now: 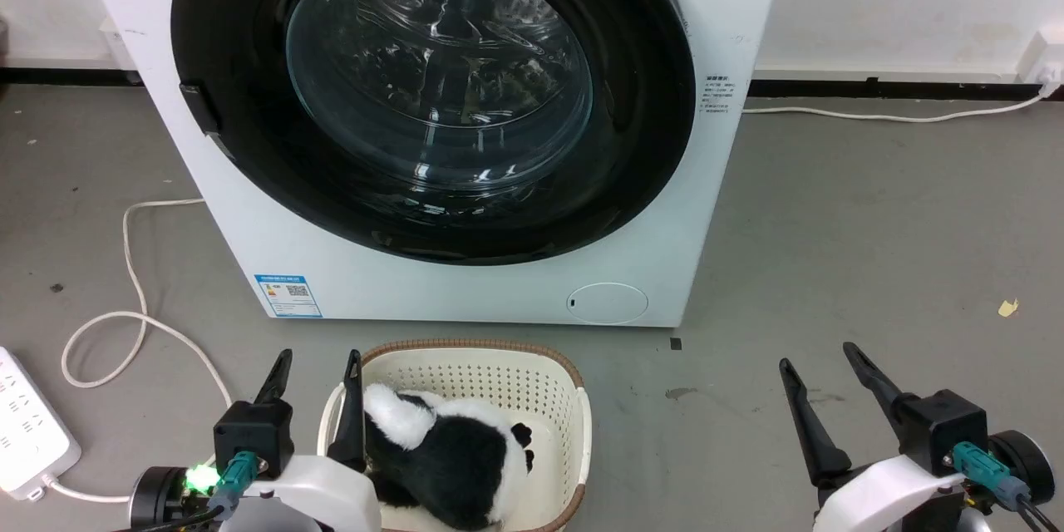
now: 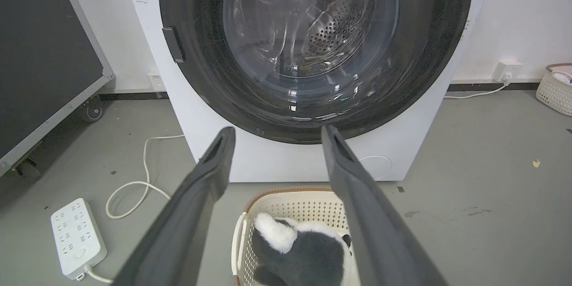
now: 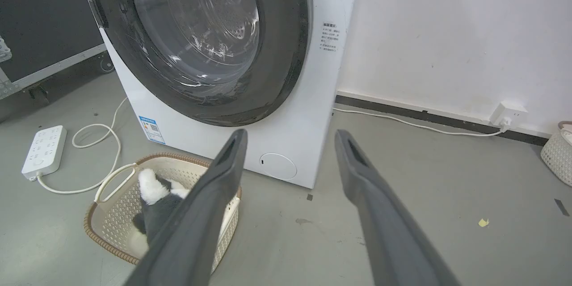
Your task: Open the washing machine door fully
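Note:
The white washing machine (image 1: 465,291) stands ahead on the grey floor. Its round glossy black door (image 1: 648,125) with a clear glass bowl lies flat against the front, shut, with a small latch tab on its left rim. The same door (image 2: 429,44) appears in the left wrist view, and the door (image 3: 281,53) sits at upper left in the right wrist view. My left gripper (image 1: 320,362) is open at lower left, over the near-left rim of a basket. At lower right my right gripper (image 1: 819,353) is open above bare floor. Both are well short of the machine and hold nothing.
A cream basket (image 1: 499,366) holding a black-and-white plush toy (image 1: 457,457) sits just before the machine. A white power strip (image 1: 29,432) and looped cable (image 1: 133,299) lie on the floor at left. Another cable (image 1: 898,115) runs along the right wall. A dark wheeled case (image 2: 44,53) stands left.

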